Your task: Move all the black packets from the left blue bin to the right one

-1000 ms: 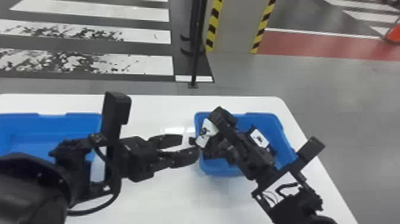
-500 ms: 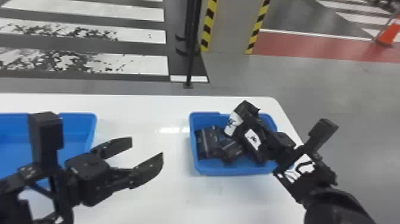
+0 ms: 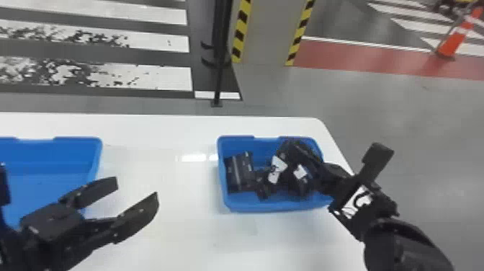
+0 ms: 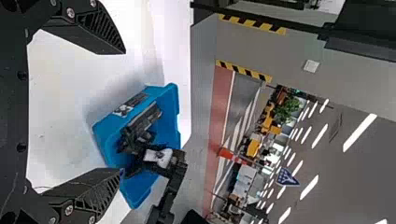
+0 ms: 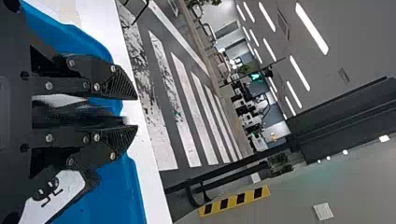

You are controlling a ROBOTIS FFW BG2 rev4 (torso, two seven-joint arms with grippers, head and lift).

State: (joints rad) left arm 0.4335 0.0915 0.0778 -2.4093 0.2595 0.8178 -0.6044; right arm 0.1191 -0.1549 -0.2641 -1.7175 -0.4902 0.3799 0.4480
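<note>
Head view: black packets (image 3: 239, 173) lie inside the right blue bin (image 3: 277, 206), just right of centre in the frame, the plainest of them against the bin's left wall. Two white labels show among the dark shapes further right in the same bin. The left blue bin (image 3: 54, 180) is cut off by the frame's left edge, about halfway down, and both bins sit on the white counter (image 3: 183, 223).

The left gripper (image 3: 137, 188) is at the lower left, overlapping the near right corner of the left bin. Its jaws are spread wide with nothing in them; in the left wrist view they stand far apart too, and the right bin with its packets shows beyond the gap.

The right gripper (image 3: 293, 164) is over the right bin, its arm coming in from the lower right. In the right wrist view its jaws are partway open, and a blurred dark shape (image 5: 84, 114), apparently a black packet, shows between them. A strip of blue and white separates this shape from one fingertip; whether it touches the other jaw, I cannot tell.

Beyond the counter, a black pole (image 3: 219, 77) stands at upper centre beside a pillar (image 3: 268, 32) edged in yellow-and-black stripes. An orange traffic cone (image 3: 450, 46) is at the upper right.
</note>
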